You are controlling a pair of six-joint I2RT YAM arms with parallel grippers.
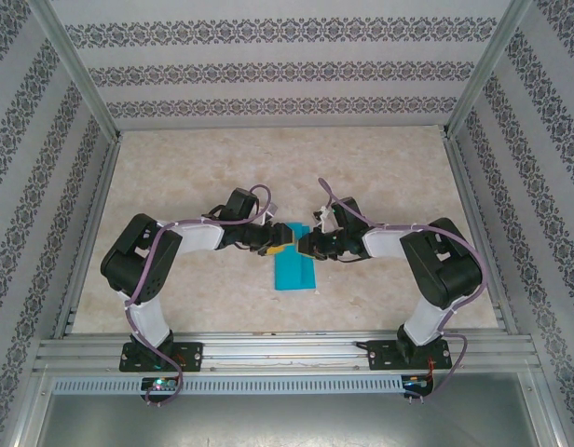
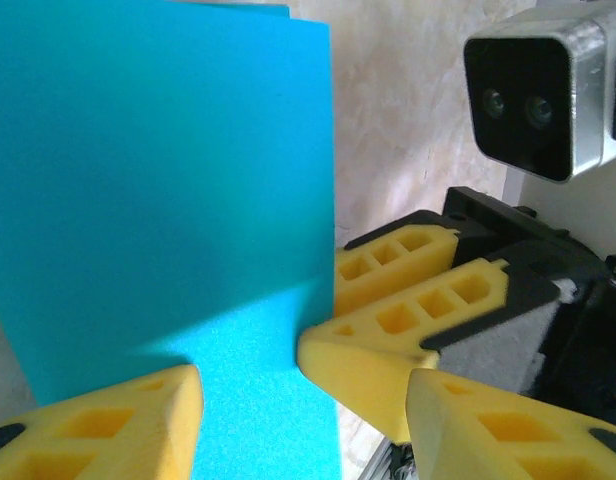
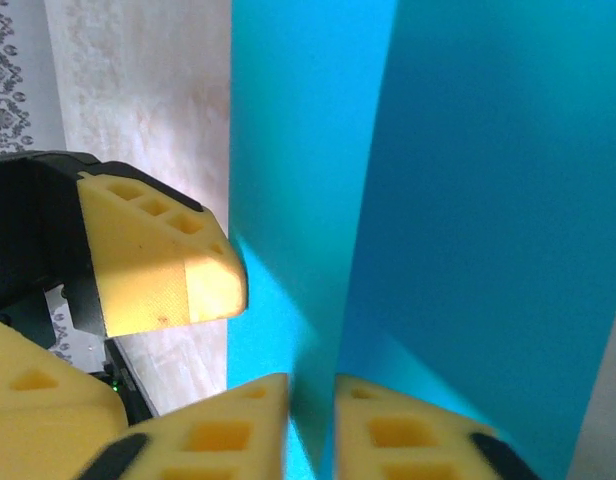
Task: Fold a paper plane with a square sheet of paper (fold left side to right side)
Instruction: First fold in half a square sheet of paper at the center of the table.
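Note:
The square sheet of paper lies as a narrow teal strip on the table between the arms, one layer raised. Both grippers meet over its far end. My right gripper is shut on an upright flap of the sheet, and its yellow fingers pinch that flap from both sides. My left gripper is open just above the sheet. It straddles the sheet's edge and the right gripper's fingertips. One left finger sits beside the flat layer.
Beige marbled table inside a metal frame with patterned walls. An aluminium rail runs along the near edge under both arm bases. The right wrist's camera housing hangs close to my left gripper.

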